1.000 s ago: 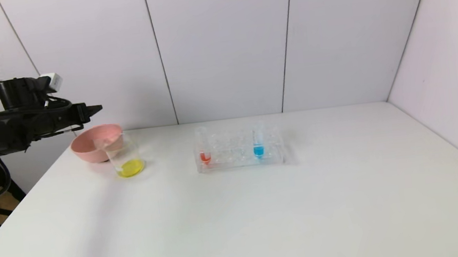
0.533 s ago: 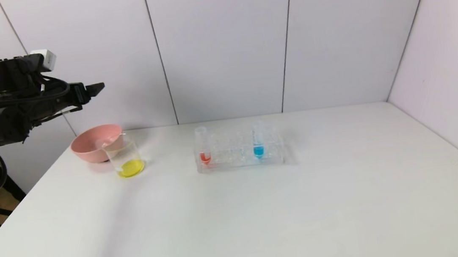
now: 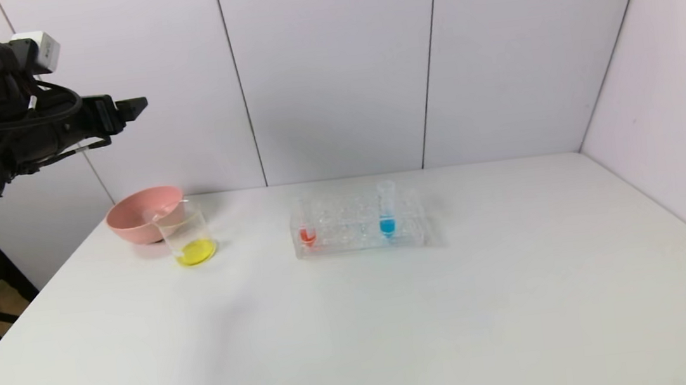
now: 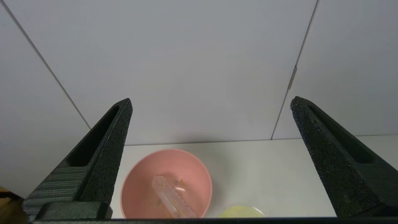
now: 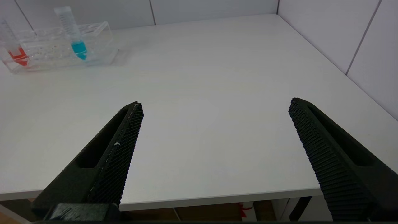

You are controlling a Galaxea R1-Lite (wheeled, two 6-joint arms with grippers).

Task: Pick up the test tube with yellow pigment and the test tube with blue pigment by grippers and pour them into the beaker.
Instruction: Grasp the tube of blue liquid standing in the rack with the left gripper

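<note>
Head view first: the left pincer (image 3: pixel 133 106) hangs high above the desk's (image 3: pixel 357 331) left rear corner, over the pink bowl (image 3: pixel 136 230), nothing between its fingers. Just beside the bowl, touching its front rim as far as can be told, stands the beaker (image 3: pixel 189 237) with yellow liquid pooled at the bottom. Toward the middle of the desk sits the clear rack (image 3: pixel 359 229), with the red tube (image 3: pixel 306 228) at its left end and the blue tube (image 3: pixel 387 210) upright right of centre, well apart from the beaker. The right arm is out of this view. On to the left wrist view: the left pincer (image 4: pixel 211 104) stands wide, both fingers (image 4: pixel 105 149) spread far apart and holding nothing, pointing at the wall. Below them lies the bowl (image 4: pixel 136 183), and inside it a clear tube (image 4: pixel 172 199) lies tilted with faint coloured flecks near it; whether yellow remains in it cannot be made out. The beaker's yellow contents (image 4: pixel 241 212) peep in at the edge beside the bowl. Right wrist view now: the right pincer (image 5: pixel 214 104) is also wide and bare, parked low at the near edge of the desk (image 5: pixel 202 109). Far off sits the rack (image 5: pixel 93 46), with the blue tube (image 5: pixel 73 32) and the red tube (image 5: pixel 15 51) standing in it.
</note>
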